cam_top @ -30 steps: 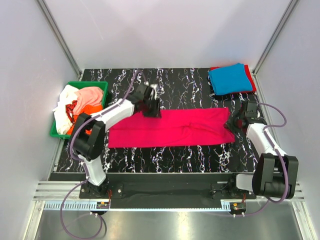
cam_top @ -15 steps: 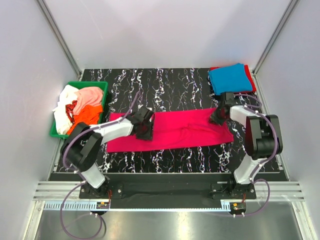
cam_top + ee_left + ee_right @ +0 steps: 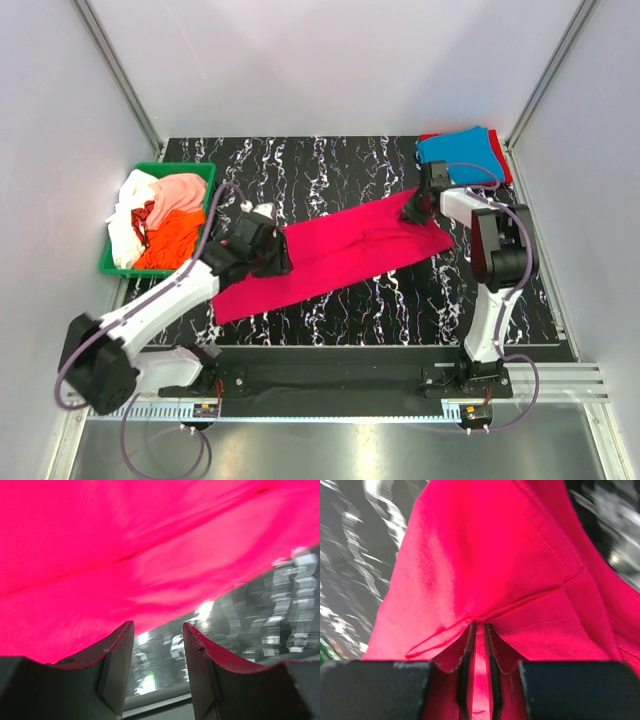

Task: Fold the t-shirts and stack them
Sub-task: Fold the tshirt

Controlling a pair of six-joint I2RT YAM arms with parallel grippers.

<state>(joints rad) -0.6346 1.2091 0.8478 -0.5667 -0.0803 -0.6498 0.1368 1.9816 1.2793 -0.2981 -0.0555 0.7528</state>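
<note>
The magenta-pink t-shirt [image 3: 340,255], folded into a long band, lies slanted on the black marbled table from near left to far right. My right gripper [image 3: 414,210] is shut on its far right end; in the right wrist view the fingers [image 3: 479,630] pinch a fold of the magenta cloth [image 3: 485,555]. My left gripper [image 3: 275,258] is over the shirt's left part. In the left wrist view it [image 3: 157,627] is open and empty, with bare table between the fingertips and the magenta cloth [image 3: 125,540] just beyond them.
A folded blue t-shirt [image 3: 460,152] lies on a red one [image 3: 504,165] at the far right corner. The green bin [image 3: 180,167] at the left holds peach-pink [image 3: 180,190], orange [image 3: 170,240] and white [image 3: 125,225] shirts. Grey walls enclose the table.
The right gripper carried the shirt's right end toward the far side, so the band turned from level to slanted. The left gripper drew back toward the near left along the shirt.
</note>
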